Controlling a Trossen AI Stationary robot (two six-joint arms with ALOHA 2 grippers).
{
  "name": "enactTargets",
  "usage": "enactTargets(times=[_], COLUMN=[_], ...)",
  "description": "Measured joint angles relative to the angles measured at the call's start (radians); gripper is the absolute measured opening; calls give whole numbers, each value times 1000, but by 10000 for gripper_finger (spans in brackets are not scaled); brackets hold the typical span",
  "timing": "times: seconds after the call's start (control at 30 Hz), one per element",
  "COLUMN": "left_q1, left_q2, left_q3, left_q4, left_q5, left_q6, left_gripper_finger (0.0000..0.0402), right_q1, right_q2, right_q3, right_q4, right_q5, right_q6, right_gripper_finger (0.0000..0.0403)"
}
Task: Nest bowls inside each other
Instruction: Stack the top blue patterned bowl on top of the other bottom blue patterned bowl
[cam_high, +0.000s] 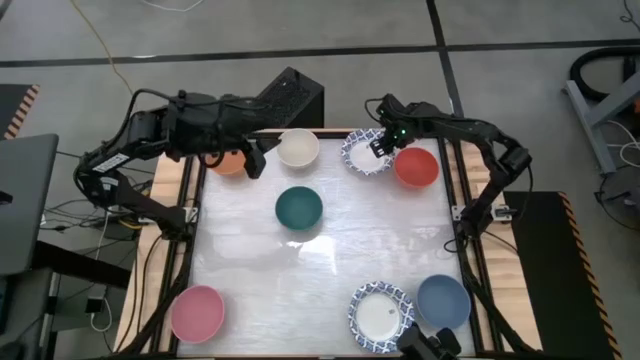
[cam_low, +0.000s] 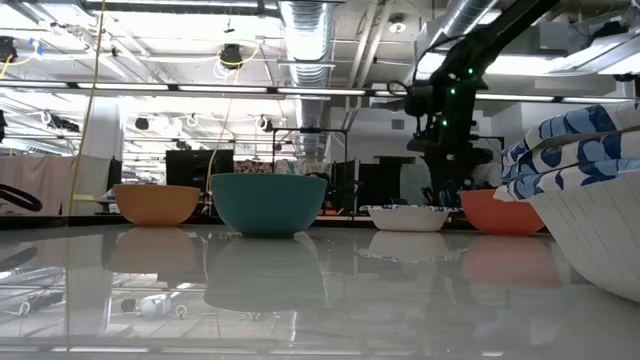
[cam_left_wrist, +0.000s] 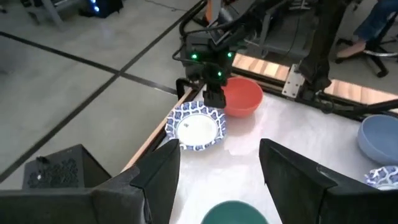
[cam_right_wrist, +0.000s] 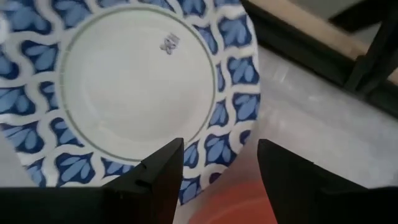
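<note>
Inspection of the bench (cam_high: 330, 260), left to right as seen from above.

Near left corner: a pink bowl (cam_high: 197, 312) stands alone, well apart from the rest.

Far left: my left claw (cam_high: 252, 160) hangs at the far edge between the orange bowl (cam_high: 231, 162) and the cream-white bowl (cam_high: 298, 148). Its fingers (cam_left_wrist: 163, 171) stand apart with nothing between them. My arm covers much of the orange bowl from above; the low view shows that bowl upright on the bench.

Centre: the dark green bowl (cam_high: 299, 207) sits upright, alone, nearer than the cream-white one.

Far right: a blue-and-white patterned bowl (cam_high: 362, 155) sits just beside the red bowl (cam_high: 417, 167). My right claw (cam_high: 379, 146) hovers over the patterned bowl's rim on the side toward the red bowl. Its fingers (cam_right_wrist: 155, 171) are spread, gripping nothing; the wrist view looks straight down into the white inside, with red showing past the rim.

Near right: patterned bowls (cam_high: 380, 316) look stacked, though I cannot count them, just beside the blue bowl (cam_high: 443, 300).
</note>
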Motion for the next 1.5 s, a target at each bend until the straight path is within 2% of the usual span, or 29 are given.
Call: enactTargets(times=[0.2,0.43,0.73,0.93,1.13,1.5], left_q1=[-34,-48,-47,-47,-47,-47], left_q2=[16,22,22,22,22,22], left_q3=[0,-1,-1,-1,-1,-1], left_q4=[-17,-19,-30,-40,-49,-56], left_q5=[-49,-57,-64,-66,-66,-68], left_q6=[3,3,11,27,34,29], left_gripper_finger=[210,210,210,210,210,210], right_q1=[-8,-6,-22,-21,-40,-59], right_q2=[61,89,74,74,74,74], right_q3=[0,0,0,0,0,0], right_q4=[-3,-26,-16,-1,6,30], right_q5=[-25,-28,-1,-2,-12,-65], right_q6=[12,22,31,-22,-6,3], right_gripper_finger=[225,224,186,178,187,233])
